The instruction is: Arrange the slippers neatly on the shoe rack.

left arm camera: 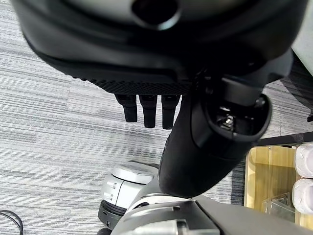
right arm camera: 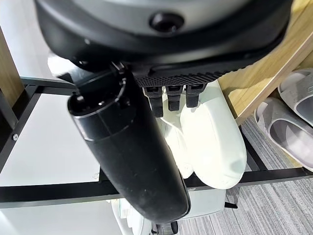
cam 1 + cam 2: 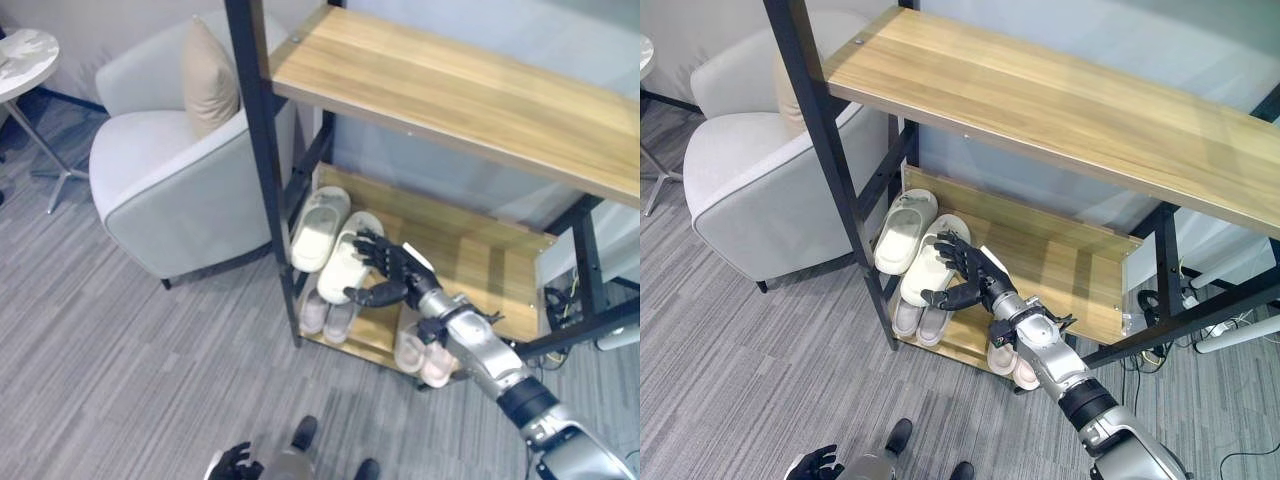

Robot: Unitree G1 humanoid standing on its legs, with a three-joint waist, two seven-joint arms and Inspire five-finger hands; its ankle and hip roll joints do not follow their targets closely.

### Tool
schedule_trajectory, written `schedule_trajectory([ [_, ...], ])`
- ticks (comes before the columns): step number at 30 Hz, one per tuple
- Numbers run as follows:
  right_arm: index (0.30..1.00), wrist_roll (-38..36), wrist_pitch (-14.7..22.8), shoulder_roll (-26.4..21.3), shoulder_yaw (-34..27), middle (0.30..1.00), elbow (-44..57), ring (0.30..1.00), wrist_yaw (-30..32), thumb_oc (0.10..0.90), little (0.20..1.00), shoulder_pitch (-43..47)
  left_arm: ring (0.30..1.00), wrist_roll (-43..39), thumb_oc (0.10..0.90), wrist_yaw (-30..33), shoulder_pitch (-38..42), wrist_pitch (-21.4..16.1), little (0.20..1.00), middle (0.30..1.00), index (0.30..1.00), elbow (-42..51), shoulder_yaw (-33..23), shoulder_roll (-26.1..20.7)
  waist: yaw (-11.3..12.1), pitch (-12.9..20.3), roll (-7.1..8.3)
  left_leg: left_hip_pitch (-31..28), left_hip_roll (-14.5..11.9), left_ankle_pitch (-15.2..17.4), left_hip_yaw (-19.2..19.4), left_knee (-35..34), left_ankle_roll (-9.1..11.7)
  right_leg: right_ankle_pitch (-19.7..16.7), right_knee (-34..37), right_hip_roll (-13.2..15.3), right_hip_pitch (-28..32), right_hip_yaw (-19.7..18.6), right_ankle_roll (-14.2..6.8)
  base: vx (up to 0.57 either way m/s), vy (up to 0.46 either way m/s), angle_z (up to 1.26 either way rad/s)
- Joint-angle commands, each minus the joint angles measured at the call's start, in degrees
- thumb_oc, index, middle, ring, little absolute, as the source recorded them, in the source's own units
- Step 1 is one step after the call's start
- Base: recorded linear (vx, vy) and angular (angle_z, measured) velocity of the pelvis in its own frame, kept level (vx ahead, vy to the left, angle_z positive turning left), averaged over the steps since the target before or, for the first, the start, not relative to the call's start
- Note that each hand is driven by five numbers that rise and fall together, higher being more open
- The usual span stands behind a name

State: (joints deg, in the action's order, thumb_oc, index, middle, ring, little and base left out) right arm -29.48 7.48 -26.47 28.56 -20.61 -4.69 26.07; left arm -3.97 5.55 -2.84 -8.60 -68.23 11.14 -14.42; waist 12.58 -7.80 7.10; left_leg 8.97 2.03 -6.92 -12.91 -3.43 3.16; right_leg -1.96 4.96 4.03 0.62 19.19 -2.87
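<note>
A cream pair of slippers lies on the rack's middle shelf (image 3: 480, 262) at its left end: one slipper (image 3: 320, 224) beside the black post, the other (image 3: 343, 262) just to its right. My right hand (image 3: 392, 268) is open, its spread fingers resting on that second slipper (image 2: 211, 143) and its thumb by the slipper's near end. On the bottom shelf sit a grey pair (image 3: 326, 316) and a pale pink pair (image 3: 420, 352), partly hidden by my right forearm. My left hand (image 3: 236, 462) hangs low over the carpet with relaxed fingers and holds nothing.
The rack's wide top shelf (image 3: 460, 95) overhangs the work. A light armchair (image 3: 165, 175) with a beige cushion (image 3: 207, 75) stands just left of the rack. A round white side table (image 3: 25, 55) is at the far left. Cables (image 3: 560, 300) lie right of the rack.
</note>
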Motion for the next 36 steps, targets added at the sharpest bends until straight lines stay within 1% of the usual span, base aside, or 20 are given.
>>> schedule_trajectory([
  [1,0.900,-1.07,4.99,-0.04,-1.07,0.900,1.61,0.900,0.57,0.800,0.900,3.14,0.900,1.18,0.800,-2.10,-0.98,-0.45,0.900,0.900,0.900,-4.54,4.06,2.75,-0.60,4.34,-0.22,-4.03,-2.08,4.59,4.16,-1.57,1.29,1.89,-0.41,0.82,-1.25,-1.90,-3.41,0.00,0.000,0.00],
  [4,0.900,0.25,4.96,0.28,-1.03,0.900,0.70,0.900,1.15,0.800,0.900,3.85,0.900,1.04,0.800,-1.97,-1.09,-0.57,0.900,0.900,0.900,-4.50,4.13,2.78,-0.46,4.24,-0.19,-4.07,-2.05,4.61,4.04,-1.57,1.23,1.93,-0.44,0.82,-1.15,-1.80,-3.39,0.00,0.000,0.00],
  [5,0.900,2.31,5.00,0.28,-0.91,0.900,0.02,0.900,1.85,0.800,0.900,4.46,0.900,1.02,0.800,-1.88,-1.05,-0.48,0.900,0.900,0.900,-4.74,4.06,2.79,-0.32,4.17,-0.10,-4.06,-2.01,4.63,3.98,-1.57,1.18,1.94,-0.47,0.82,-1.09,-1.74,-3.39,0.00,0.000,0.00],
  [7,0.900,3.23,5.07,0.49,-0.82,0.900,-0.41,0.900,2.10,0.800,0.900,4.78,0.900,1.03,0.800,-1.87,-1.02,-0.48,0.900,0.900,0.900,-4.90,4.05,2.79,-0.26,4.10,-0.07,-4.06,-2.00,4.64,3.97,-1.57,1.17,1.92,-0.47,0.84,-1.07,-1.68,-3.41,0.00,0.000,0.00],
  [8,0.900,6.09,5.21,0.31,-0.54,0.900,-1.27,0.900,2.80,0.800,0.900,5.75,0.900,1.12,0.800,-1.82,-0.92,-0.50,0.900,0.900,0.900,-5.06,3.94,2.74,0.02,4.10,0.05,-4.02,-1.97,4.63,3.91,-1.57,1.16,1.93,-0.48,0.86,-1.00,-1.55,-3.42,0.00,0.000,0.00],
  [11,0.900,7.58,5.25,0.23,-0.27,0.900,-1.89,0.900,3.13,0.800,0.900,6.42,0.900,1.25,0.800,-1.76,-0.95,-0.58,0.900,0.900,0.900,-5.13,3.86,2.65,0.17,4.07,0.12,-4.03,-2.00,4.64,3.83,-1.57,1.15,1.96,-0.50,0.87,-0.97,-1.46,-3.42,0.00,0.000,0.00],
  [12,0.900,9.50,5.21,0.25,-0.12,0.900,-3.19,0.900,3.77,0.800,0.900,7.32,0.900,1.32,0.800,-1.71,-0.97,-0.61,0.900,0.900,0.900,-5.15,3.93,2.58,0.44,4.00,0.23,-3.96,-1.97,4.67,3.71,-1.57,1.15,1.95,-0.50,0.87,-0.97,-1.34,-3.44,0.00,0.000,0.00],
  [15,0.900,11.58,5.20,0.73,0.12,0.900,-5.58,0.900,4.71,0.800,0.900,9.28,0.900,1.30,0.800,-1.59,-1.03,-0.81,0.900,0.900,0.900,-5.05,4.26,2.57,0.98,3.75,0.44,-3.87,-1.86,4.61,3.58,-1.57,1.12,1.92,-0.53,0.93,-1.00,-1.12,-3.43,0.00,0.000,0.00],
  [21,0.900,14.97,5.34,1.40,1.06,0.900,-9.64,0.900,6.59,0.800,0.900,13.70,0.900,1.21,0.800,-1.57,-0.96,-0.94,0.900,0.900,0.900,-5.15,4.85,2.38,1.91,3.46,0.82,-3.72,-1.82,4.56,3.19,-1.57,1.06,1.93,-0.57,1.00,-1.05,-0.71,-3.46,0.00,0.000,0.00],
  [26,0.900,16.14,5.38,2.02,1.22,0.900,-11.11,0.900,7.67,0.800,0.900,15.85,0.900,1.16,0.800,-1.51,-0.84,-1.00,0.900,0.900,0.900,-5.24,5.27,2.23,2.48,3.46,1.12,-3.79,-1.73,4.61,3.07,-1.57,0.98,2.02,-0.64,1.00,-0.86,-0.70,-3.37,0.00,0.000,0.00],
  [32,0.900,18.22,5.53,1.49,1.74,0.900,-12.75,0.900,8.62,0.800,0.900,18.46,0.900,0.88,0.800,-1.22,-1.14,-1.18,0.900,0.900,0.900,-4.97,5.80,2.38,2.74,3.55,1.09,-3.95,-1.56,4.64,2.91,-1.57,0.94,2.06,-0.65,1.05,-0.59,-0.57,-3.29,0.01,0.005,0.06],
  [36,0.900,19.45,5.57,1.06,2.13,0.900,-13.33,0.900,9.15,0.800,0.900,19.63,0.900,0.71,0.800,-1.16,-1.16,-1.24,0.900,0.900,0.900,-5.12,5.93,2.64,2.66,3.67,0.77,-4.21,-1.62,4.75,3.07,-1.57,0.93,2.00,-0.66,1.15,-0.51,-0.57,-3.32,0.01,0.005,0.05],
])
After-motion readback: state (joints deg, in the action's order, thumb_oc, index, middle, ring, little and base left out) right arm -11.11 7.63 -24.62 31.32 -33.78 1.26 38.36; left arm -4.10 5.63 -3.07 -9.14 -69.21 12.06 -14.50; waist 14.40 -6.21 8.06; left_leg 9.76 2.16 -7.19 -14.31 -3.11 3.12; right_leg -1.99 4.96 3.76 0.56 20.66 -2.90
